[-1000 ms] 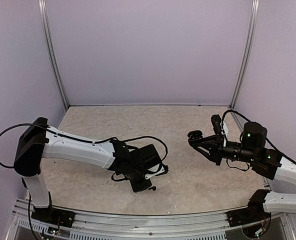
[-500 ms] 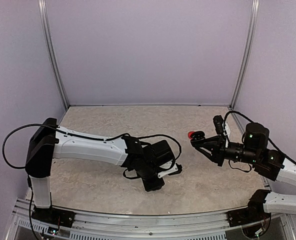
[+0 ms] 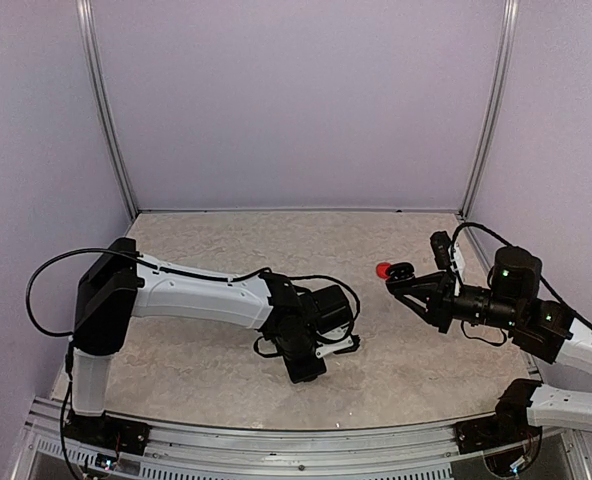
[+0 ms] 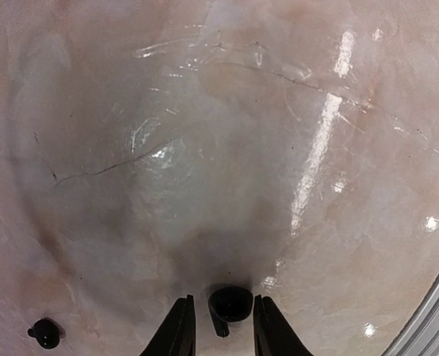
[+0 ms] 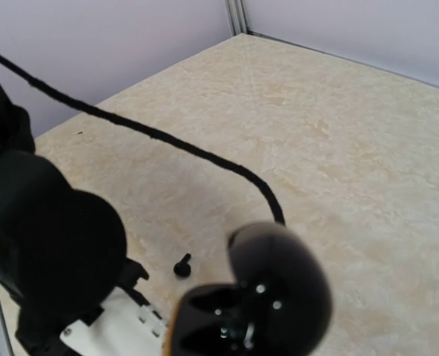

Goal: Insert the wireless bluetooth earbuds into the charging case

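Note:
In the left wrist view a black earbud (image 4: pixel 230 303) lies on the table with its short stem toward the camera. My left gripper (image 4: pixel 222 327) points down over it, jaws narrowly apart on either side, a thin gap at each finger. A second black earbud (image 4: pixel 44 333) lies at the lower left. My right gripper (image 3: pixel 404 280) is shut on the black charging case (image 3: pixel 396 271), held above the table with a red spot (image 3: pixel 383 269) at its far end. The case (image 5: pixel 227 319) fills the bottom of the right wrist view with its lid (image 5: pixel 282 278) open, hiding the fingers.
The left arm (image 3: pixel 206 295) stretches low across the table's middle, its wrist (image 5: pixel 41 259) and a black cable (image 5: pixel 167 144) showing large in the right wrist view. A black earbud (image 5: pixel 182 265) lies on the table beside that wrist. A metal rail (image 3: pixel 276 440) runs along the near edge.
My left arm has swung right and stretched toward the middle, and its jaws have narrowed. The right gripper has shifted slightly with the case, and the red spot has come into view.

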Action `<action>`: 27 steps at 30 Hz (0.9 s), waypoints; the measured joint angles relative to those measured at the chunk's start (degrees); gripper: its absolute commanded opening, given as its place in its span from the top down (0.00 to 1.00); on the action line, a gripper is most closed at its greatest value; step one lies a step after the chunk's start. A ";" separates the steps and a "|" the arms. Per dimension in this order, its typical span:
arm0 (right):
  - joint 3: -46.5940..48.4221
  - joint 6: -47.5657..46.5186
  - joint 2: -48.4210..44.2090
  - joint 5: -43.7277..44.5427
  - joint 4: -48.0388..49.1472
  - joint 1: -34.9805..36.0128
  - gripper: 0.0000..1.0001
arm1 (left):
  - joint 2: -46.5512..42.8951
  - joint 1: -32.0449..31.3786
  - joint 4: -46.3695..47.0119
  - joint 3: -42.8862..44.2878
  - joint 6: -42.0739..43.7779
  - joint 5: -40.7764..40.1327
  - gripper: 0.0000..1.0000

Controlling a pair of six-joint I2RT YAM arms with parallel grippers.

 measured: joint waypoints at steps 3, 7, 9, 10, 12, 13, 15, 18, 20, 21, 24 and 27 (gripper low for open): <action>0.00 0.00 0.00 0.02 -0.33 0.00 0.95 | 1.01 0.04 -0.52 0.22 0.15 0.02 0.73; 0.00 0.00 0.00 0.02 -0.35 0.00 0.95 | 1.77 0.11 -1.03 0.31 0.22 0.17 0.77; 0.00 0.00 0.00 0.02 -0.35 0.00 0.95 | 1.79 0.15 -1.05 0.33 0.26 0.31 0.80; 0.00 0.00 0.02 0.02 -0.35 -0.02 0.95 | 1.79 0.15 -1.07 0.33 0.31 0.33 0.81; 0.00 -0.02 0.02 0.02 -0.35 0.00 0.95 | 1.79 0.15 -1.09 0.33 0.33 0.35 0.83; 0.00 -0.02 0.02 0.02 -0.35 -0.02 0.95 | 1.79 0.20 -1.07 0.33 0.33 0.39 0.84; 0.00 -0.02 0.02 0.02 -0.35 -0.02 0.95 | 1.79 0.35 -1.03 0.33 0.28 0.48 0.85; 0.00 -0.02 0.04 0.02 -0.33 -0.02 0.95 | 1.55 0.76 -0.15 -0.15 -0.04 0.98 0.87; 0.00 -0.02 0.13 0.00 -0.31 -0.02 0.95 | 0.76 1.18 1.05 -1.31 -0.42 1.07 0.87; 0.00 -0.02 0.15 -0.02 -0.28 -0.02 0.95 | 0.04 1.51 1.92 -2.25 -0.72 1.09 0.87; 0.00 -0.02 0.35 -0.07 -0.15 -0.02 0.95 | -3.06 2.91 4.59 -5.53 -1.81 1.27 0.88; 0.00 -0.04 0.74 -0.28 0.83 -0.02 0.95 | -7.80 4.31 8.44 -8.96 -3.10 1.05 0.88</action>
